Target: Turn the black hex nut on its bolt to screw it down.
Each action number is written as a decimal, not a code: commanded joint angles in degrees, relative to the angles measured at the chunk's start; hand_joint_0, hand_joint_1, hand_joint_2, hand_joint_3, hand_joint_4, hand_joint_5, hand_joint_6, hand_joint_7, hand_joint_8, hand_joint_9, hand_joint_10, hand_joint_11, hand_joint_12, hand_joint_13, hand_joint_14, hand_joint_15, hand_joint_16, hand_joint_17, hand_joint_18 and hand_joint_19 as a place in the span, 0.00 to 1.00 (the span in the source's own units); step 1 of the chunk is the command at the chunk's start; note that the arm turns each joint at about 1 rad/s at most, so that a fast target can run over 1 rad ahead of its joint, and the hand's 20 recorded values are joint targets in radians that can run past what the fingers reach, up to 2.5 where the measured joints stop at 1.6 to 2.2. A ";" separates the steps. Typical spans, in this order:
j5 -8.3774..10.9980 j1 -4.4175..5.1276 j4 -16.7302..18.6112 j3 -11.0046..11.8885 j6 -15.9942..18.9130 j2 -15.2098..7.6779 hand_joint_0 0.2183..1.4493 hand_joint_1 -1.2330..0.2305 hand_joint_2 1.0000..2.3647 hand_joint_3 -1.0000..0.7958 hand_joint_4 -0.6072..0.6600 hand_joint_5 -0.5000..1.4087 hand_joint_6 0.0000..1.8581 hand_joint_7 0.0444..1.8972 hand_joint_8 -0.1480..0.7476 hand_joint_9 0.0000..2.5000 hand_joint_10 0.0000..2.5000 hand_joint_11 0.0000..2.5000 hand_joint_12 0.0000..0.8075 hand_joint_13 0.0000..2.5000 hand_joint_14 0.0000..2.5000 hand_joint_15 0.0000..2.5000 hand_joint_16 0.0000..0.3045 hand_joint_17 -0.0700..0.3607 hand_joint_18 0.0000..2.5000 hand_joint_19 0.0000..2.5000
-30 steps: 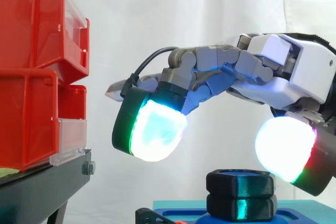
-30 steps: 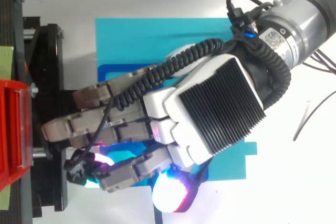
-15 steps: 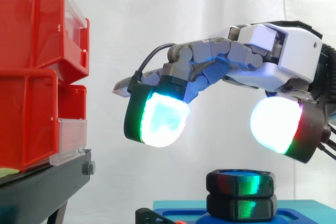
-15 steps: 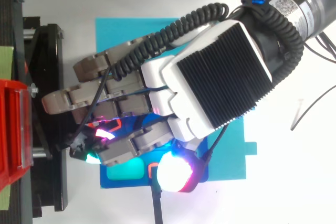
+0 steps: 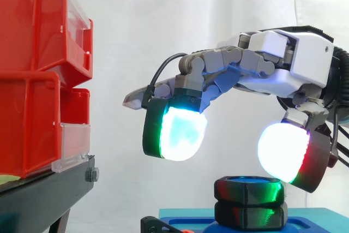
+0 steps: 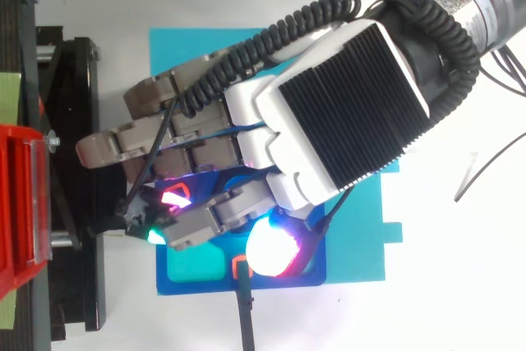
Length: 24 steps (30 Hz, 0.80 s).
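Nut (image 5: 249,189) lies below your hand (image 5: 294,58), under the gap between its wide, empty fingers (image 5: 182,132); its axis stands upright, so you should come straight down.

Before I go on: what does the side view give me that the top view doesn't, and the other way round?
From the side: the black hex nut sits stacked on a second black piece, and the glowing fingers hang above it, apparently apart from it. From the top: the outline of the blue fixture, with a teal pad near its lower edge and the hand lying over its middle. Shared: the hand, open, plus the red bins and the black stand at the left.
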 commanded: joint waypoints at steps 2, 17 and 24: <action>0.14 0.03 -3.69 0.58 -0.38 -0.01 0.16 0.56 0.00 0.28 0.67 0.18 0.27 0.63 0.42 0.29 0.00 0.03 0.46 0.20 0.00 0.00 0.19 0.46 0.24 0.22; 2.78 0.82 -9.41 2.51 -3.81 -0.01 0.14 0.66 0.00 0.28 0.72 0.18 0.27 0.57 0.43 0.28 0.00 0.02 0.48 0.20 0.00 0.00 0.20 0.49 0.25 0.22; 3.57 1.35 -10.99 2.60 -6.62 -0.01 0.16 0.63 0.00 0.28 0.71 0.18 0.27 0.58 0.41 0.27 0.00 0.01 0.47 0.19 0.00 0.00 0.19 0.47 0.24 0.23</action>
